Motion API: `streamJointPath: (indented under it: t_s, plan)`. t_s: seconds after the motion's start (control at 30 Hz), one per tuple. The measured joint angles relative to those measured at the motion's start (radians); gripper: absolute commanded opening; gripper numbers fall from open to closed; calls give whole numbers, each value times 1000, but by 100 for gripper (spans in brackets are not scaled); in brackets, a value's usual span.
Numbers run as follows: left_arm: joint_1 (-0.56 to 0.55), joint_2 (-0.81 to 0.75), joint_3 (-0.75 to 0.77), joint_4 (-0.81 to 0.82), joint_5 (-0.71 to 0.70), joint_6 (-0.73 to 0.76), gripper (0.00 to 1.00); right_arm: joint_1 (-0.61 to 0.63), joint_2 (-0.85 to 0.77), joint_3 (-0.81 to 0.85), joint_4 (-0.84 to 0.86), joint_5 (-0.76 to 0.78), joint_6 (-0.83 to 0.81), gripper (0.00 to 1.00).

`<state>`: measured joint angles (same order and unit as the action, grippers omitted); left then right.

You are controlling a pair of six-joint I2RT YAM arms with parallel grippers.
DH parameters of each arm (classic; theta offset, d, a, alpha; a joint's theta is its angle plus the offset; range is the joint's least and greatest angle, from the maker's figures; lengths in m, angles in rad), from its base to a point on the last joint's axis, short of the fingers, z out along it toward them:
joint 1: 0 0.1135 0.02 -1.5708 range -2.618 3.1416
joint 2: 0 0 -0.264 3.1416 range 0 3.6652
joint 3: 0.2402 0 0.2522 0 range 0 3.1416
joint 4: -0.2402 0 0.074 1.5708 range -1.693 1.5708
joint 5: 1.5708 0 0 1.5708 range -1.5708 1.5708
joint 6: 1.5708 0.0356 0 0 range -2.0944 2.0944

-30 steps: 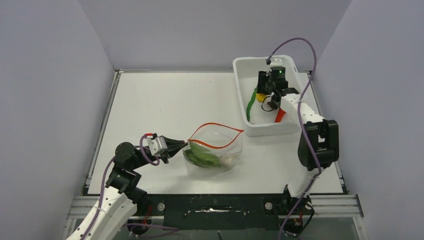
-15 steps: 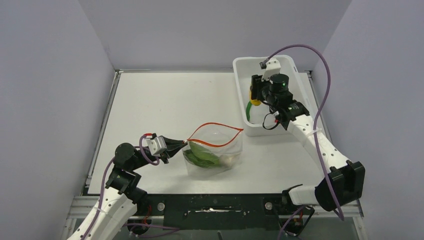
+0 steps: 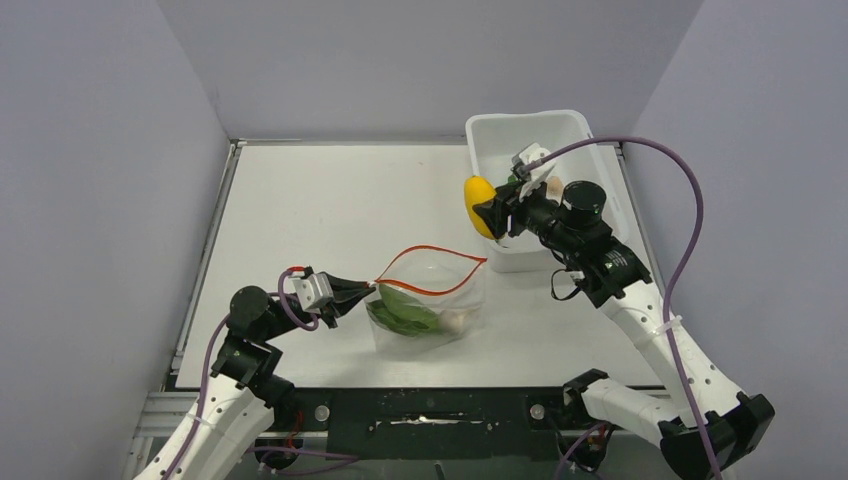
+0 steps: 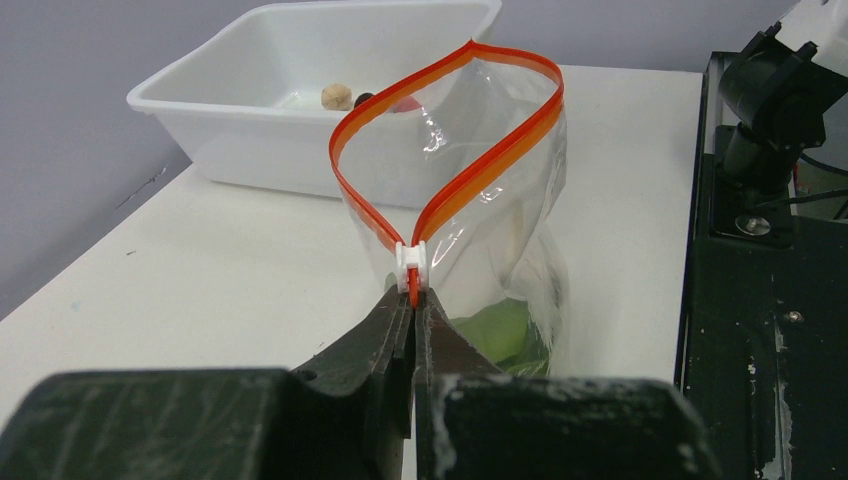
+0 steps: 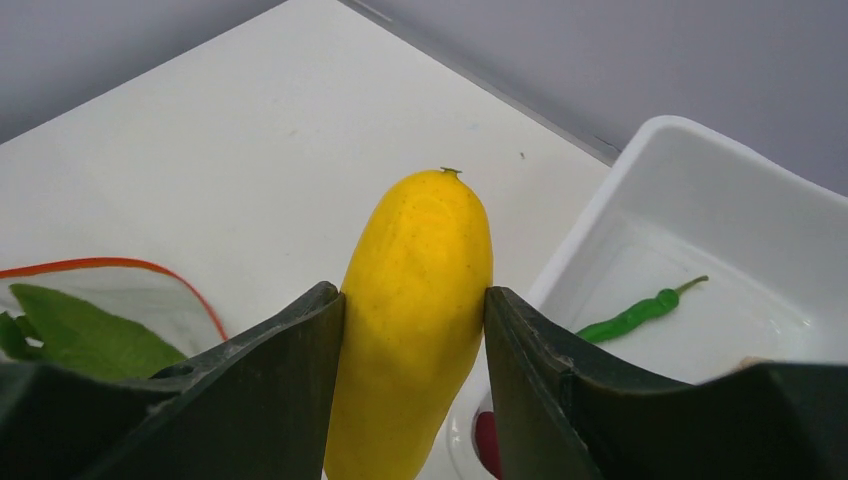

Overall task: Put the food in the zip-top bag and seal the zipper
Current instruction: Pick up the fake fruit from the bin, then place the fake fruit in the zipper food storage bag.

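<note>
White table [image 3: 330, 200], plain lavender walls [image 3: 430, 60]

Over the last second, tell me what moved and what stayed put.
The right gripper, closed on the yellow fruit, carried it up out of the white tub and leftward, toward the bag; it now hangs about over the tub's left wall. The left gripper stayed pinched on the end of the bag's zipper, the mouth open, the green leaf inside.

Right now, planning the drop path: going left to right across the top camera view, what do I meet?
Left tool, zip-top bag, yellow lump, white tub.
</note>
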<state>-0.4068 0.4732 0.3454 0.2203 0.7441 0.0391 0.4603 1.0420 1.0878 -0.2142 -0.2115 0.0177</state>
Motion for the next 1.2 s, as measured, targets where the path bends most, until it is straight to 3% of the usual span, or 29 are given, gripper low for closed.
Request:
streamJointPath:
  t_s: [0.4, 0.8, 1.2]
  plan:
    - [-3, 0, -1, 2, 23, -5, 0, 57, -28, -25, 48, -323, -39, 40]
    - [-4, -8, -3, 7, 40, -6, 0, 182, -20, -40, 94, -482, -143, 38]
    - [-4, -17, -10, 12, 55, -11, 0, 199, 95, -24, -112, -561, -318, 41]
